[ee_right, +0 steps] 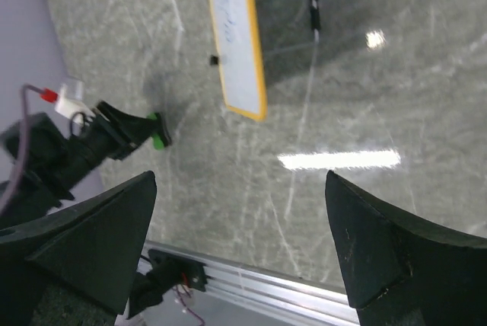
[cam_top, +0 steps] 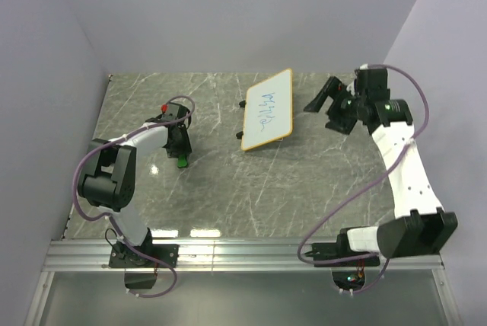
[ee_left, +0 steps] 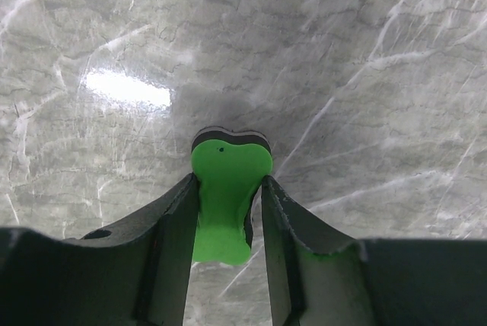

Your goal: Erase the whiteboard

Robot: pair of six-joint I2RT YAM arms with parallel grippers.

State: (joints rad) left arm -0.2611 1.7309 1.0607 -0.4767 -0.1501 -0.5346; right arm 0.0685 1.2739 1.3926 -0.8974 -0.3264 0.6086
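The whiteboard [cam_top: 268, 109], white with an orange-yellow frame and blue scribbles, lies tilted at the back middle of the table; it also shows in the right wrist view [ee_right: 234, 36]. My left gripper [cam_top: 181, 155] is closing on a small green eraser block [ee_left: 224, 196], its dark base touching the marble; the eraser's green tip shows in the top view [cam_top: 183, 162], left of the board. My right gripper [cam_top: 323, 97] is open and empty, raised to the right of the board, its fingers [ee_right: 84, 238] spread wide.
The marble tabletop [cam_top: 304, 181] is ringed by white walls. An aluminium rail [cam_top: 243, 254] runs along the near edge. Small black feet [ee_right: 214, 59] stick out from the board's side. The left arm [ee_right: 68, 147] shows in the right wrist view.
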